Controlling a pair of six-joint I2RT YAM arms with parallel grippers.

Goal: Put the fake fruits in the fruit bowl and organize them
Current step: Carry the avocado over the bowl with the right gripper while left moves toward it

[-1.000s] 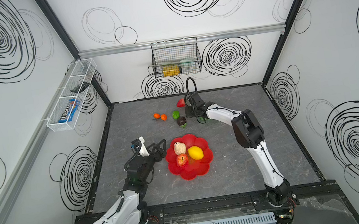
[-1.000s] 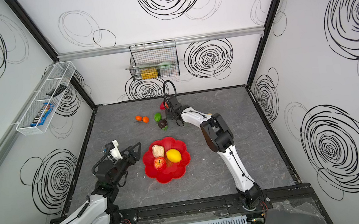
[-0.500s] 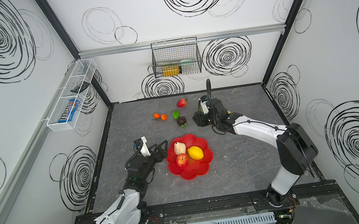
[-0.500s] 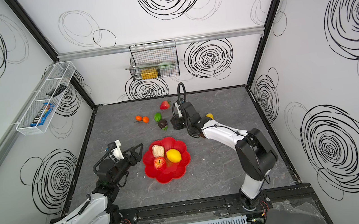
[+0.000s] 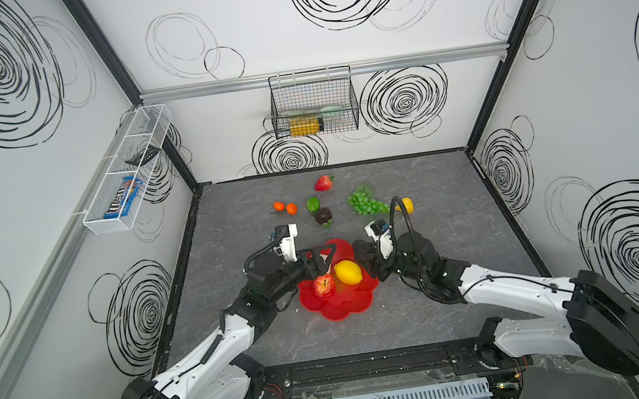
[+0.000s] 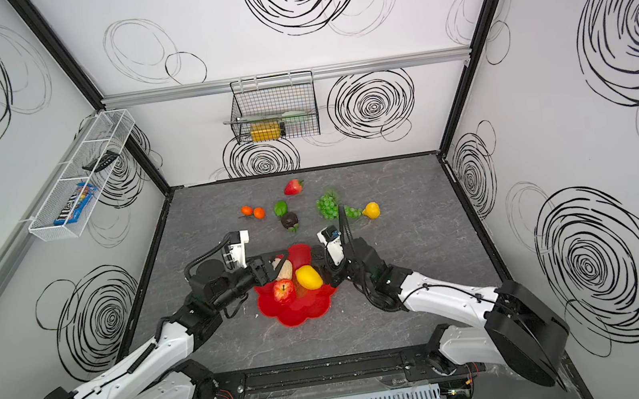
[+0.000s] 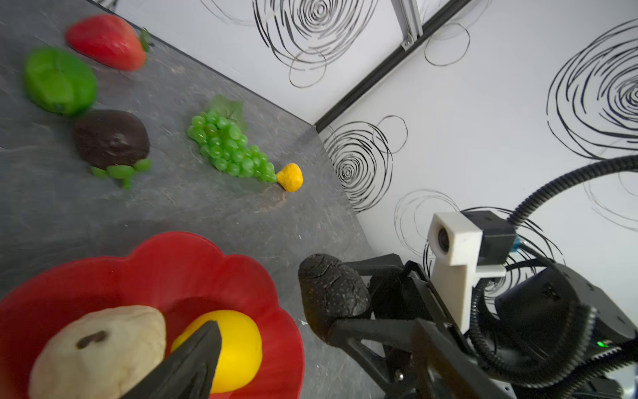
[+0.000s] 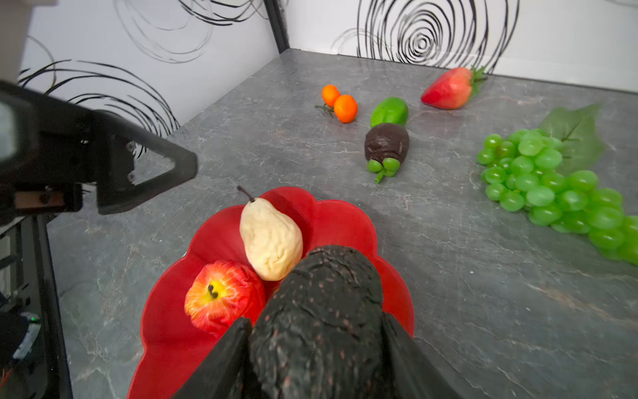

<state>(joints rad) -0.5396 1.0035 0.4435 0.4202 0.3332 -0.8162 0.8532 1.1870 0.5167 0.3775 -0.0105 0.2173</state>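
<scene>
Right gripper (image 8: 314, 323) grasps a dark avocado (image 8: 321, 293) at the red fruit bowl's (image 5: 344, 308) 3 o'clock rim, left gripper (image 5: 323, 258) spread open over 11 o'clock; inside lie cream pear (image 8: 271, 238), red apple (image 5: 324, 286), lemon (image 5: 348, 272).

Glossy plastic fruit bowl (image 8: 345, 224); avocado (image 8: 321, 311) rough, matt (pebbled skin); tabletop (image 8: 483, 311) matt, stone-look.

White arm links (image 5: 208, 351), black joints (image 5: 604, 324), ribbed black cables (image 7: 552, 188), white wrist-camera blocks (image 7: 452, 250).

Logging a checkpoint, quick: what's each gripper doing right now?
Left gripper: open, empty, by the glossy red scalloped plastic bowl.
Right gripper: shut on a dark, bumpy plastic avocado.
</scene>
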